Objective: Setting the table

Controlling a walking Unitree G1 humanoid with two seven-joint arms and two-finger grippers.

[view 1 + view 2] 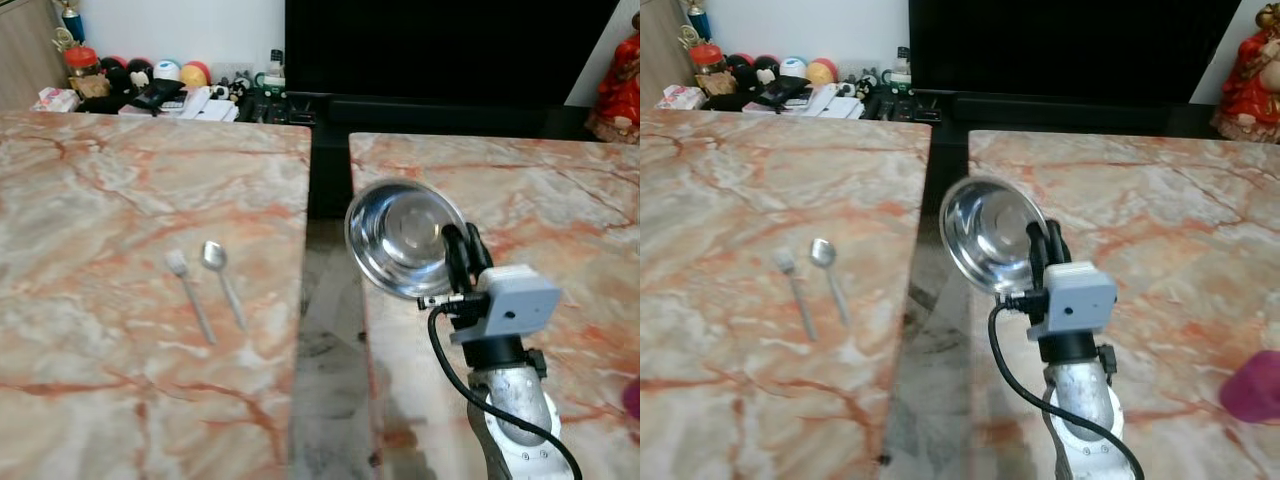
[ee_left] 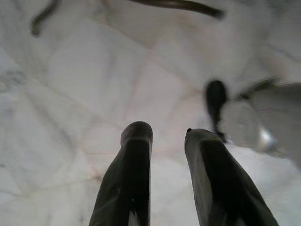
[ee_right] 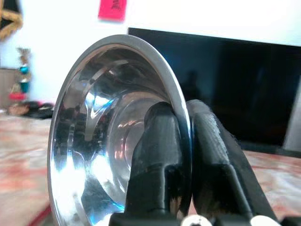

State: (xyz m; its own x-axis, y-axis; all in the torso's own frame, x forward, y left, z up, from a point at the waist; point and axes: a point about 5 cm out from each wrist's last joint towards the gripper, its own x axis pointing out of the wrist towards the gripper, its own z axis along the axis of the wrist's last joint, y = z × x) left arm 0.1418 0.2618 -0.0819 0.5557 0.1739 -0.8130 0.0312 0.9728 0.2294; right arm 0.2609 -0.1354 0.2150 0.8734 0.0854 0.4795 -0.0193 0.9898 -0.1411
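The steel bowl (image 1: 405, 238) is pinched at its rim by the right gripper (image 1: 462, 262) (tilted); it should be levelled, then lowered beside the spoon (image 1: 221, 277) near the left table's (image 1: 90, 200) inner edge.

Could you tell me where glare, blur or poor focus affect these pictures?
Right wrist view: bright highlights and reflections streak the steel bowl, and the white wall behind is blown out. Left wrist view: soft and washed out, the black fingers and floor blurred. Eye views: sharp enough; fork and spoon read clearly.
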